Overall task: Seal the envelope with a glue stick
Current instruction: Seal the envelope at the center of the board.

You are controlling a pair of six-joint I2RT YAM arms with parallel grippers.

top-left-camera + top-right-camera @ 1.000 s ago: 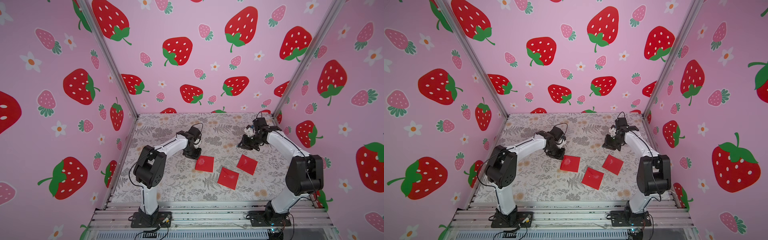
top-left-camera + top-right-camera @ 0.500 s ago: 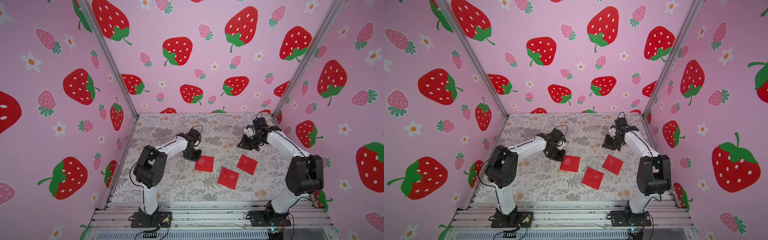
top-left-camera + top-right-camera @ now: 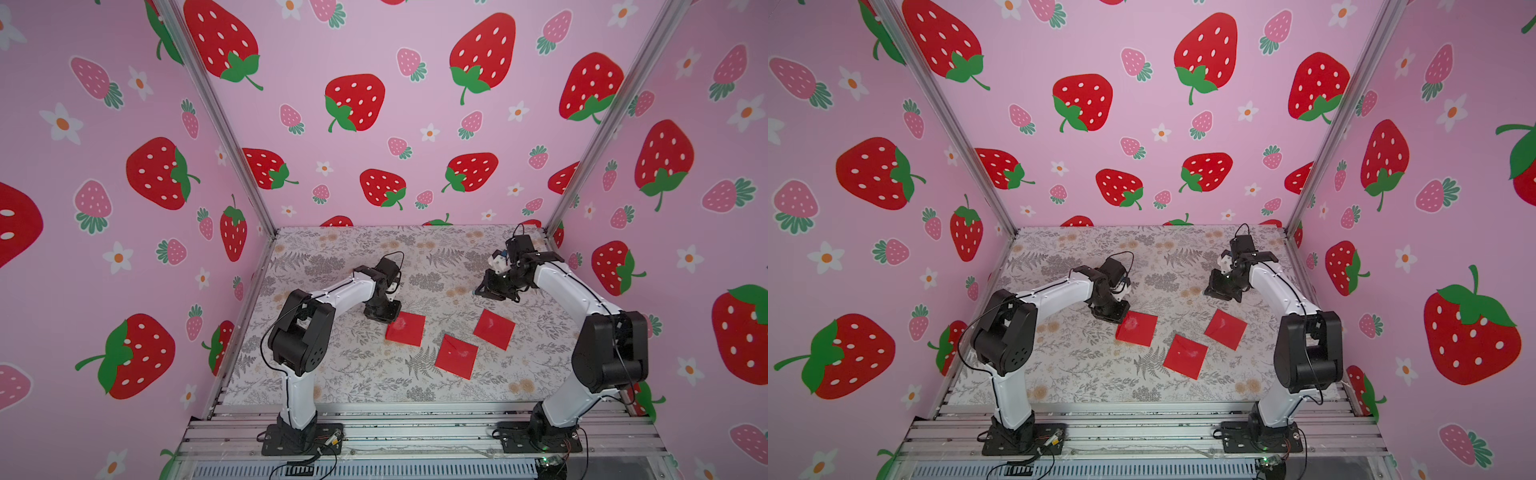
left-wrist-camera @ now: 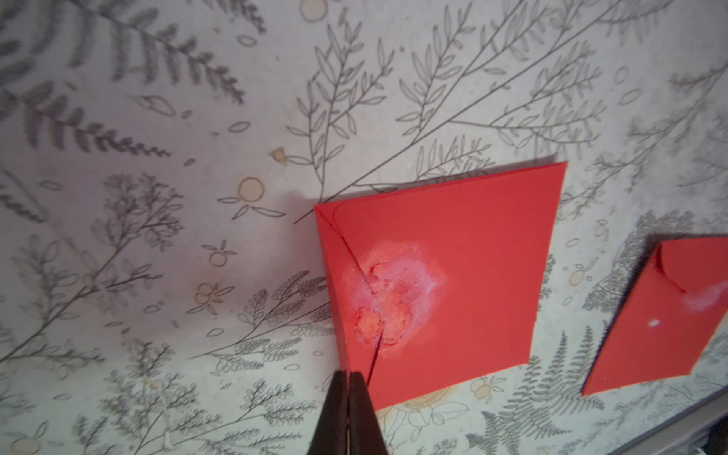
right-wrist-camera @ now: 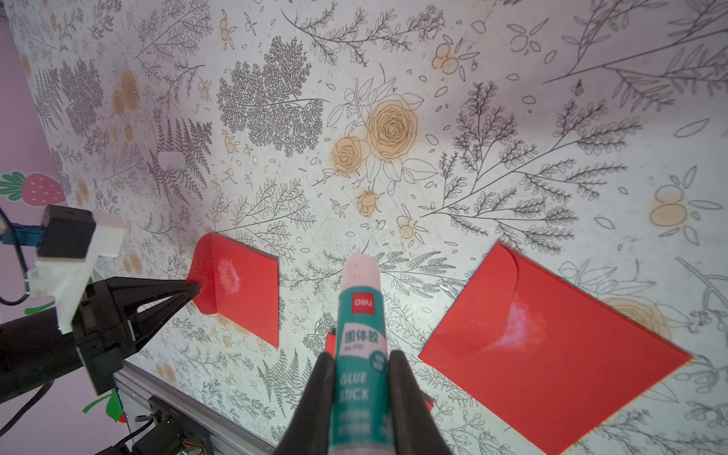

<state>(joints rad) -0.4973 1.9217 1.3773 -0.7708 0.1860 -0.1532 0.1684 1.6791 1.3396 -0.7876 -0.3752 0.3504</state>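
- My left claw (image 4: 348,379) is fully closed; the two fingers meet on the thin edge of the left red envelope (image 4: 453,275), at the side where its flap is a little lifted
- This envelope lies on the floral table (image 3: 332,266) and has a whitish glue smear (image 4: 394,291) near its middle
- My right claw (image 5: 360,358) is closed around the glue stick (image 5: 359,315), one finger on each side of the teal label
- The glue stick is off the table, and its pale tip points forward, away from my fingers and toward the floral table
- In both top views my right claw hangs behind the right red envelope (image 3: 494,329), not touching it
- The middle red envelope (image 3: 456,356) lies between the two others, nearer to the front rail, apart from both claws
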